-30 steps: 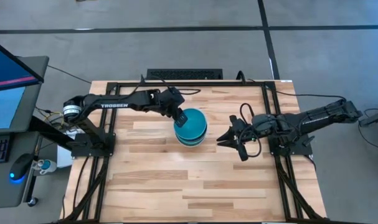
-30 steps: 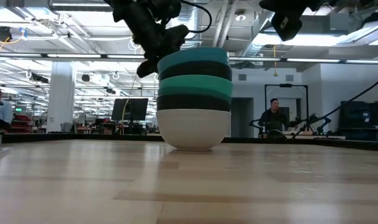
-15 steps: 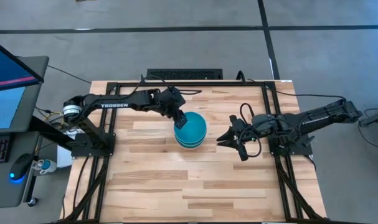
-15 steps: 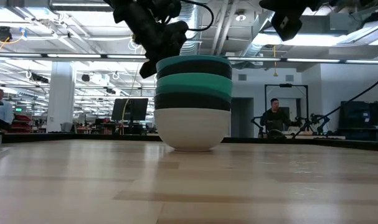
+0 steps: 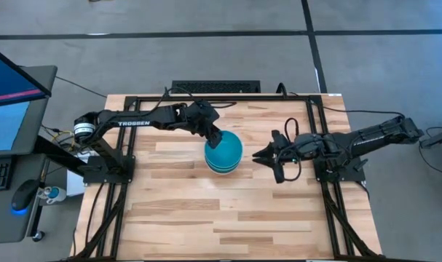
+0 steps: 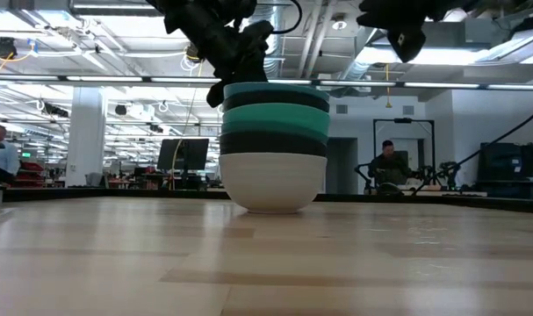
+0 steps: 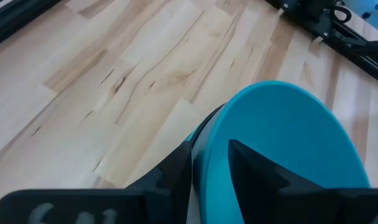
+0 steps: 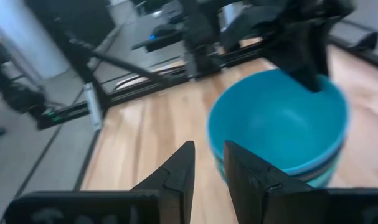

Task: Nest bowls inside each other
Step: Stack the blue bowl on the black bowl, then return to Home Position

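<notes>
The bowls are nested in one upright stack [image 5: 223, 153] at the table's middle. In the low view the stack [image 6: 273, 149] rests on its white bottom bowl [image 6: 272, 183], with black, turquoise, black and dark teal bands above. A bright turquoise bowl [image 7: 288, 143] sits on top. My left gripper [image 5: 215, 137] is at the stack's far-left rim, partly open on the top bowl. My right gripper [image 5: 255, 155] hovers above table height to the right of the stack, its fingers [image 8: 182, 168] a narrow gap apart and pointing at the stack [image 8: 276, 124]. My left gripper [image 7: 208, 146] straddles the rim [image 7: 213, 124] of the top turquoise bowl on its far-left side, one finger [image 7: 251, 168] inside the bowl and one [image 7: 176, 174] outside. The fingers slant down from the far left. The bowl sits level, nested in the stack.
Black frame rails [image 5: 319, 131] run along the table's left, right and far sides. A keyboard [image 5: 215, 86] lies beyond the far edge and a monitor [image 5: 9, 80] stands to the left. Bare wood [image 5: 221, 218] spreads toward the near edge. A person [image 6: 385, 165] shows in the room behind.
The top turquoise bowl, tilted and raised on one side a second ago, has sunk into the stack and now sits level. My left gripper rose slightly and opened partway. My right gripper turned about its wrist and shifted slightly toward the stack.
</notes>
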### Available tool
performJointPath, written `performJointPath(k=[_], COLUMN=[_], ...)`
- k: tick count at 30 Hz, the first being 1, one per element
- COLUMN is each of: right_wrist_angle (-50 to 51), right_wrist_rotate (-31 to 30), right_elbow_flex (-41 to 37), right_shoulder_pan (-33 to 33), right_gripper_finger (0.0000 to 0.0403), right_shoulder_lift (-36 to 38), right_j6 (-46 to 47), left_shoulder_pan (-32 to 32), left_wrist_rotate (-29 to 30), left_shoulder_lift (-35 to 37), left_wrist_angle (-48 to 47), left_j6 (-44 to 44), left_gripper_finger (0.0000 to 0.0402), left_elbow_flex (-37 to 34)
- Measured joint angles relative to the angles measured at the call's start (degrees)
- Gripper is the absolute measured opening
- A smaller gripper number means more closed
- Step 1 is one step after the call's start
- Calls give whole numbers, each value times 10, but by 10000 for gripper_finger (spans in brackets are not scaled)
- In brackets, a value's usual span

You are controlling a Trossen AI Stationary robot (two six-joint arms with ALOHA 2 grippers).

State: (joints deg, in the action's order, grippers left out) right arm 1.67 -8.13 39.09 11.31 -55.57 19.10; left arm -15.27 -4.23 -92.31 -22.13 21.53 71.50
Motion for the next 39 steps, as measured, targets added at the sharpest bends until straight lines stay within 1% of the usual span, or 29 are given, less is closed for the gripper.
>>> performJointPath(k=[4,11,16,20,22,24,29,32,34,39], right_wrist_angle=[3,30,31,31,29,34,-3,-69,-108,-143], right_wrist_rotate=[-51,-110,-150,-153,-155,-146,-110,-101,-99,-99], right_elbow_flex=[0,0,0,0,1,0,0,0,0,0], right_shoulder_pan=[9,30,41,43,45,49,64,82,93,114], right_gripper_finger=[107,107,107,107,107,107,107,107,107,107], right_shoulder_lift=[0,0,0,-2,-17,-36,-113,-152,-172,-186], right_j6=[0,0,0,0,0,8,58,64,64,80], left_shoulder_pan=[0,0,-2,-4,-4,-4,-4,-3,3,36], left_wrist_rotate=[0,0,0,-6,-19,-28,-30,-30,-31,-35], left_shoulder_lift=[0,0,9,18,25,36,69,96,117,170], left_wrist_angle=[1,36,51,49,55,61,61,38,7,-67], left_j6=[0,1,1,6,14,17,18,20,30,31], left_gripper_finger=[97,96,96,96,96,96,96,96,96,96], left_elbow_flex=[0,0,0,0,0,0,0,0,0,0])
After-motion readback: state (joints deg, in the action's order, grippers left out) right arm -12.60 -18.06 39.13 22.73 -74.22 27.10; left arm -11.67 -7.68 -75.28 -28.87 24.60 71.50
